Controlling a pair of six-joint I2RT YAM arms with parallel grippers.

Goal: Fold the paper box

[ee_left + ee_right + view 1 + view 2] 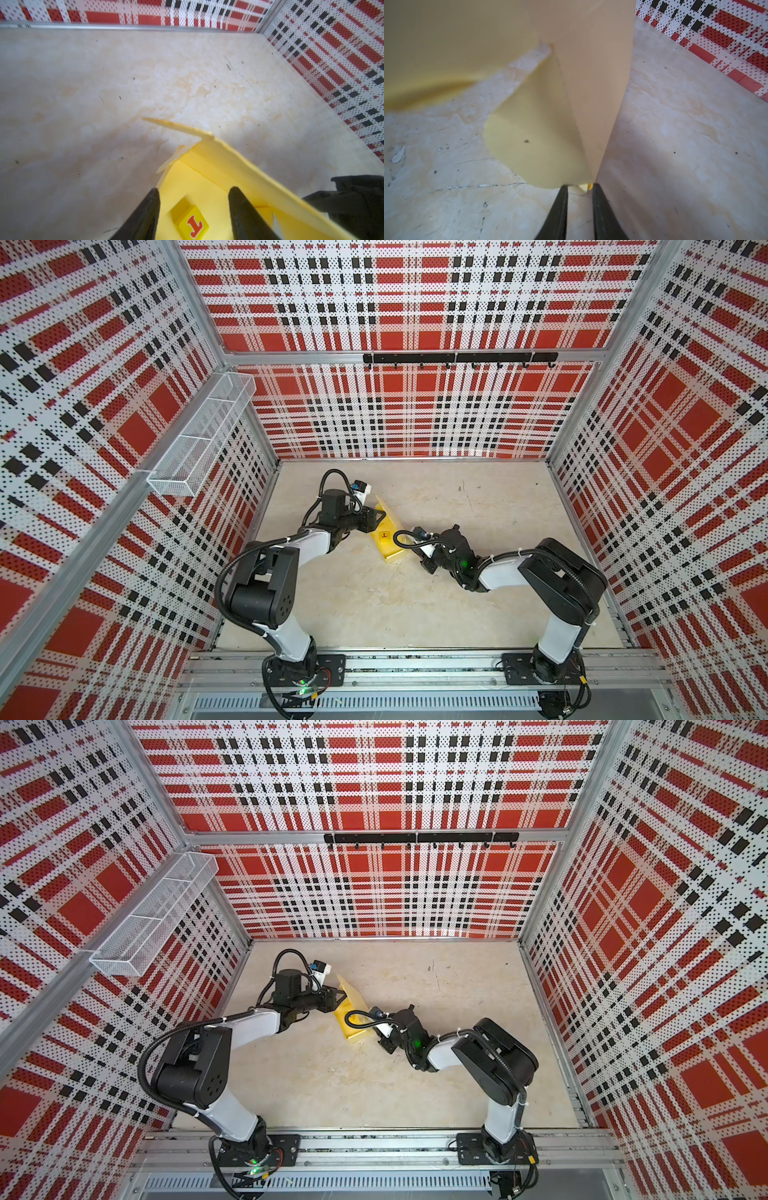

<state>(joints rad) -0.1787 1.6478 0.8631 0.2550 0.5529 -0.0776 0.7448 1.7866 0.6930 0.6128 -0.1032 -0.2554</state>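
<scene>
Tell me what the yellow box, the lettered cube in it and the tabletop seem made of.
The paper box looks like thin, matte, pale yellow card: its raised wall shows a slim, slightly bowed edge. The cube is glossy yellow, probably plastic, judging by its sheen. The tabletop is a smooth, scuffed, beige marble-look surface; stone or laminate, unclear.
</scene>
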